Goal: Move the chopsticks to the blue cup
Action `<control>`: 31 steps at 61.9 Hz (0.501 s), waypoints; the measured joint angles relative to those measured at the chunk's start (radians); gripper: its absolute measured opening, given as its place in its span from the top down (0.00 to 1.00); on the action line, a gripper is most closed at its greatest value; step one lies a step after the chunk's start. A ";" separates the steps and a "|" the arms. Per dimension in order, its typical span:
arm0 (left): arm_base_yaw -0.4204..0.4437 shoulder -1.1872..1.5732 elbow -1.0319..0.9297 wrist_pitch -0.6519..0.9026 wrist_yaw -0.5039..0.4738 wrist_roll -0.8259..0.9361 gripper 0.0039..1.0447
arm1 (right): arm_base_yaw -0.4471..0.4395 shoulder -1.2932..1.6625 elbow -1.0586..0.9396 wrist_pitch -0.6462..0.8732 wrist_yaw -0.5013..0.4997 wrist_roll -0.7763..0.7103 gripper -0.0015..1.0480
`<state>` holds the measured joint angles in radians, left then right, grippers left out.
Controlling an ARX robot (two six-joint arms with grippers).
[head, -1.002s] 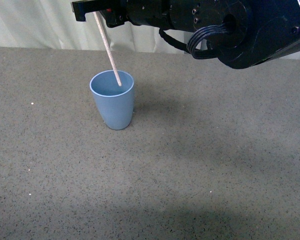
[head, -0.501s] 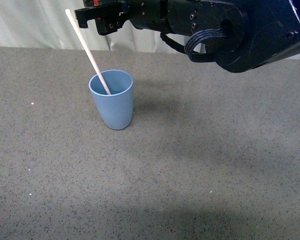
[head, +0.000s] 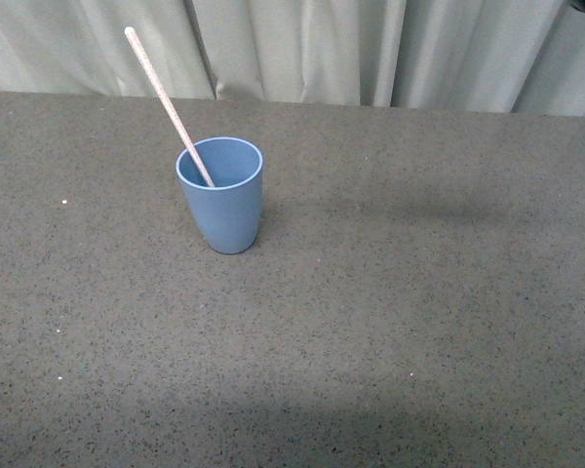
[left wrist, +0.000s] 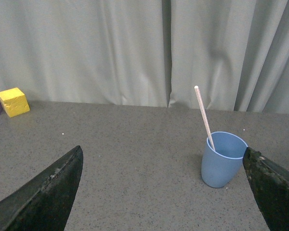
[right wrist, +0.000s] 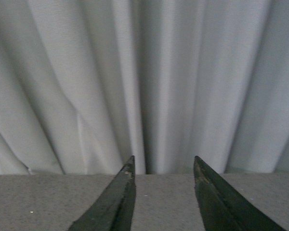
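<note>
Bare tabletop (head: 419, 322) around the blue cup (head: 220, 210); chopsticks (head: 166, 97) aslant over its rim.

Soft, even light. Ahead of the left end effector (left wrist: 162, 150) the desk (left wrist: 135, 144) is sharp; the fingers (left wrist: 43, 192), near the lens, show dark. Shadow dims the desk's front edge.

Front cam: raised, looks down across the table (head: 419, 322) at the blue cup (head: 220, 205), mid-range. Left wrist cam: above cup height, faces the curtain (left wrist: 111, 48) (shares cup, curtain w/ front). Right wrist cam: faces curtain, close.
</note>
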<state>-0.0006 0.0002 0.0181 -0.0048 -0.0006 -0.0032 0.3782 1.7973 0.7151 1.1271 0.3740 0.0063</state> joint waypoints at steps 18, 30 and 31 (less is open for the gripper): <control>0.000 0.000 0.000 0.000 0.000 0.000 0.06 | -0.121 -0.227 -0.338 0.049 -0.122 -0.006 0.99; 0.000 0.000 0.000 0.000 0.000 0.000 0.06 | -0.185 -0.385 -0.472 0.024 -0.188 -0.006 0.99; 0.000 0.000 0.000 0.000 0.000 0.000 0.06 | -0.193 -0.402 -0.484 0.019 -0.192 -0.006 0.99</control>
<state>-0.0006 0.0002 0.0181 -0.0048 -0.0002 -0.0032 0.1856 1.3952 0.2314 1.1461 0.1818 -0.0002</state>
